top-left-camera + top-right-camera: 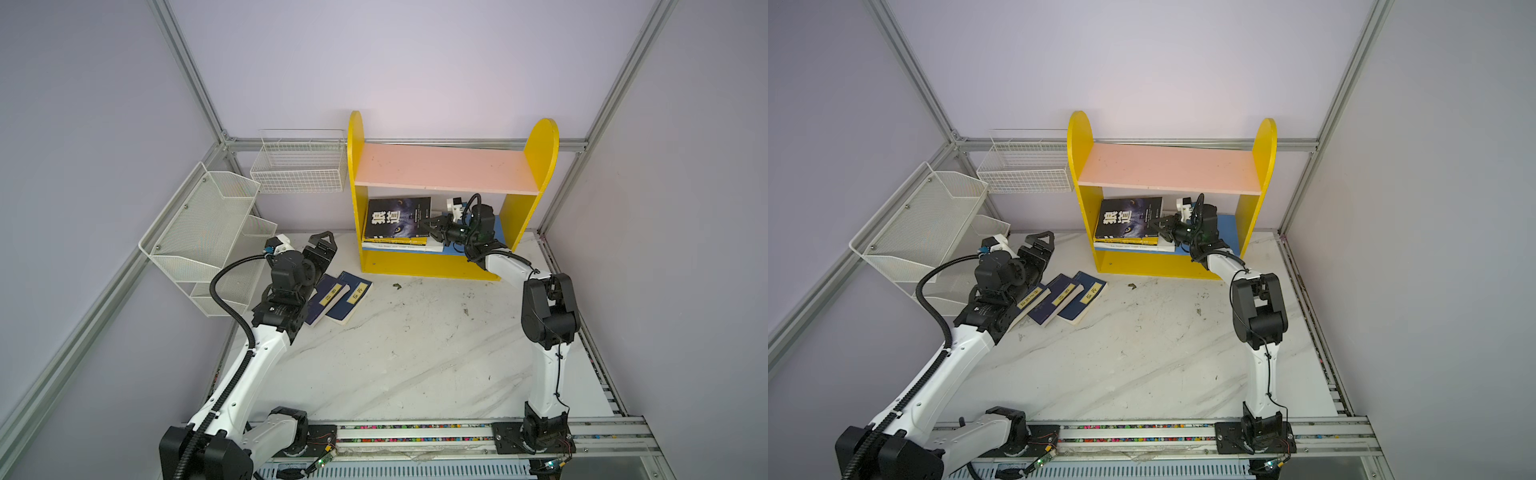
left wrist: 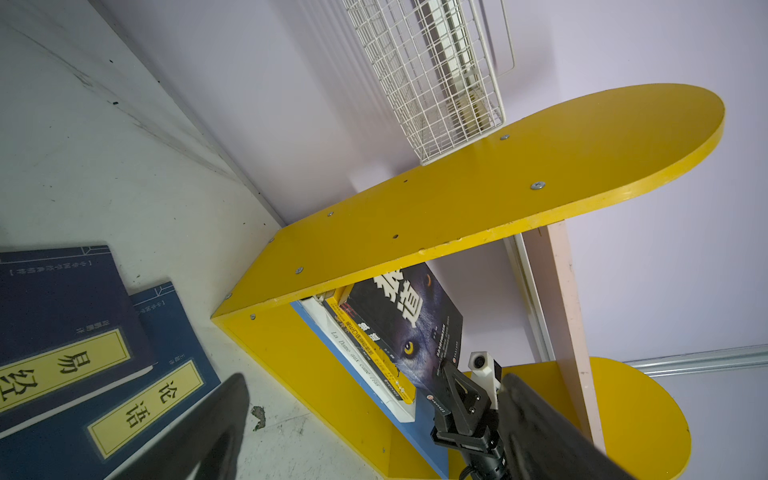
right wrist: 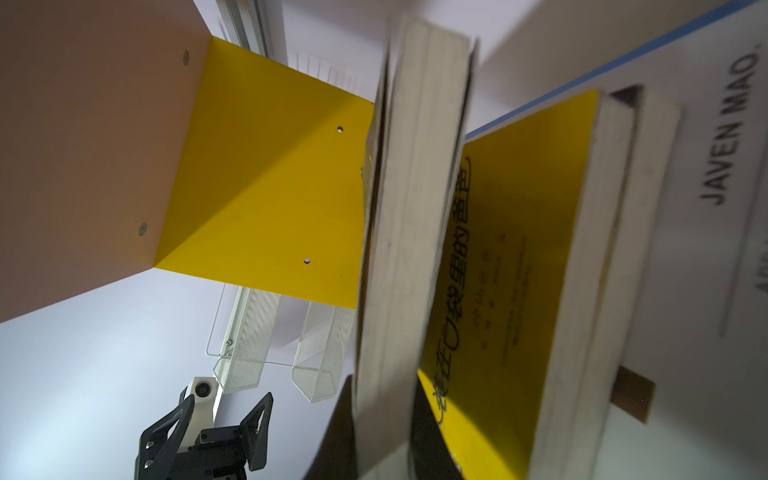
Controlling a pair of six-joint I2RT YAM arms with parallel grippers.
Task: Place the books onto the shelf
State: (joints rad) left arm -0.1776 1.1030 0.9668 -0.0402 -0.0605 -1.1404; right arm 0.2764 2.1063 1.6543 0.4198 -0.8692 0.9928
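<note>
Three navy books (image 1: 1064, 301) lie overlapped on the surface (image 1: 415, 353) at 9 o'clock, beside the left tool (image 1: 323, 249), which is spread wide and holds nothing. The shelf (image 1: 432, 266) stands at 12 o'clock. The right tool (image 1: 430, 227) reaches under its pink board (image 1: 444, 168) and is clamped on the wolf-eyes book (image 1: 397, 216). That book is tilted up off a flat stack on the blue board (image 2: 428, 432).

Stack: white book (image 1: 399, 247) lowest, yellow book (image 3: 519, 249) above it.

Surroundings: mesh rack (image 1: 208, 232) at 9, wire basket (image 1: 299, 166) at 11, dark scrap (image 1: 397, 286) in front of the shelf.

The left arm (image 1: 286, 291) hides one navy book in a top view. The held book's page edge is blurred in the right wrist view.
</note>
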